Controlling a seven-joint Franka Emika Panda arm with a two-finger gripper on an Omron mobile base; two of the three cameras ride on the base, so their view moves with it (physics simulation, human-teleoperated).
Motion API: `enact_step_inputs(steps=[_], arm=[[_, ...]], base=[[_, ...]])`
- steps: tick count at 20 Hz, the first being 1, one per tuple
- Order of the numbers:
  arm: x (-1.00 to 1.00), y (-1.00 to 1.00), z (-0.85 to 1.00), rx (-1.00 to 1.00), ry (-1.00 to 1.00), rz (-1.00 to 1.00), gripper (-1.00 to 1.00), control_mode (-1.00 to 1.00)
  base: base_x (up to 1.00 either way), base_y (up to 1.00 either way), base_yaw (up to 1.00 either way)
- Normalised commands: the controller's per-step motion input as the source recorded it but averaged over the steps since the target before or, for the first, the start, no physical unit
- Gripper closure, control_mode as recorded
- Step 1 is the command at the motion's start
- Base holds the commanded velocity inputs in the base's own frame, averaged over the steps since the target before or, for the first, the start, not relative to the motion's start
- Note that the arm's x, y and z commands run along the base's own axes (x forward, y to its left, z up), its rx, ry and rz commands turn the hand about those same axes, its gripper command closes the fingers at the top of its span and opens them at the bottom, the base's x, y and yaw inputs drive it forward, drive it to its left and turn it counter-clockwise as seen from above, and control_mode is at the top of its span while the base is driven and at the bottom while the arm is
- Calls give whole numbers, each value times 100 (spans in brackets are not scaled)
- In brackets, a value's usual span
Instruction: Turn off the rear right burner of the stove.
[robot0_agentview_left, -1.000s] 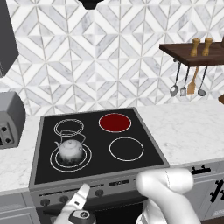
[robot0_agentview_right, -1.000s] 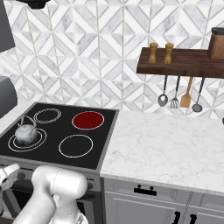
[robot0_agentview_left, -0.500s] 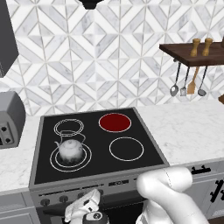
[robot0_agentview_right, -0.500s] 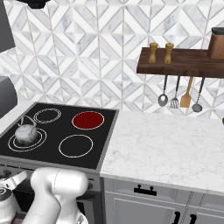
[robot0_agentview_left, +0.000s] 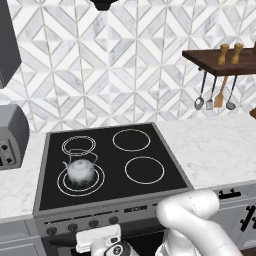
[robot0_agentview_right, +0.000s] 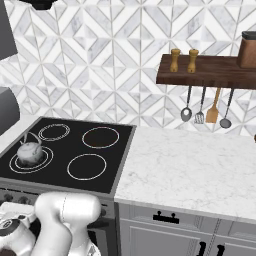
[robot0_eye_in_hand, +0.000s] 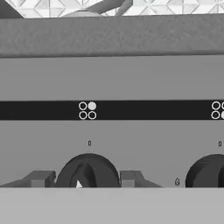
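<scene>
**Rear right burner gone dark — knob turn looks done**

What changed: half a second ago the rear right burner (robot0_agentview_left: 131, 139) glowed deep red inside its thin white ring; now the inside is black, same as the other zones. It sits at the back right of the stove (robot0_agentview_left: 50, 150), behind the larger single ring (robot0_agentview_left: 144, 169); from the right base view it is the ring at (robot0_agentview_right: 100, 137). My read: the burner is off, so the task's goal looks met and only letting go of the knob and backing off remains.

The arm has dropped lower against the front panel (robot0_eye_in_hand: 112, 83) over the same stretch. The gripper (robot0_eye_in_hand: 87, 179) is at a dark round knob (robot0_eye_in_hand: 87, 173), with one fingertip (robot0_eye_in_hand: 40, 179) on each side of it, close against it. They look clamped on the knob, but contact itself is cut off at the bottom of the hand view, so that's a judgement.

A second knob (robot0_eye_in_hand: 206, 171) sits off to the right. The kettle (robot0_agentview_left: 80, 170) is on the front left ring, unmoved.

Writing and labels: no brand name readable. Above the gripped knob there is a four-circle burner diagram (robot0_eye_in_hand: 87, 110) with the upper right circle filled white, matching rear right. A tiny mark below it (robot0_eye_in_hand: 89, 143) looks like a "0", too small to be sure. A small flame-like symbol (robot0_eye_in_hand: 176, 181) sits by the second knob.
</scene>
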Motion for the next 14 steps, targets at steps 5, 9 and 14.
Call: enact_step_inputs(steps=[5, 9, 14], arm=[[-21, 0, -55, 58, -43, -59, 100, -100], [-18, 0, -59, 56, -43, -60, 100, -100], [-23, -10, -30, 31, -29, -61, 100, -100]], base=[[0, 0, 0], [0, 0, 0], [0, 0, 0]])
